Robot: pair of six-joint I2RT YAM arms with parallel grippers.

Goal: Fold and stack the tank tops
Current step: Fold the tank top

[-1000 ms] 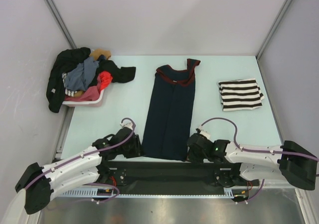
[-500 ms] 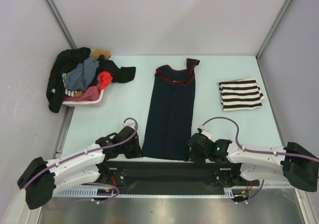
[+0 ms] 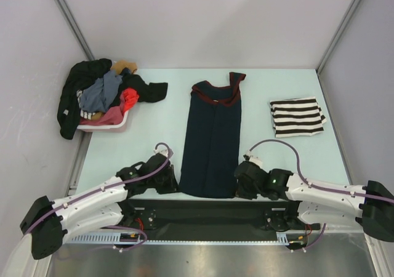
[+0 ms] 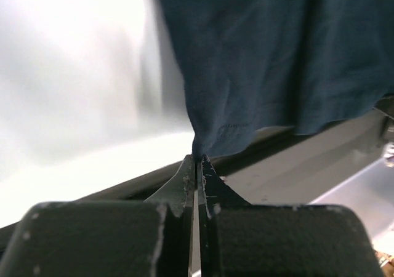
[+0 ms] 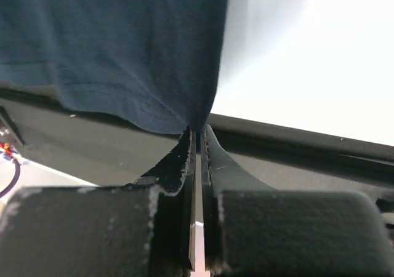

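Note:
A dark navy tank top (image 3: 212,141) with dark red trim lies folded lengthwise in the middle of the table, neck end far. My left gripper (image 3: 172,181) is shut on its near left hem corner (image 4: 212,135); the jaws pinch the cloth at their tips (image 4: 197,159). At the near right hem corner (image 5: 178,120) my right gripper (image 3: 241,184) is shut on the cloth, pinched at the tips (image 5: 197,130). The hem hangs slightly over the table's near edge. A black-and-white striped tank top (image 3: 297,116) lies folded at the right.
A pale pink basket (image 3: 117,124) heaped with mixed clothes stands at the far left, a black garment spilling over its side. The black rail (image 3: 203,206) along the near edge lies just below the hem. Walls close the table on three sides.
The left gripper closed on the left hem corner. Both arms have lifted the near end of the navy top slightly.

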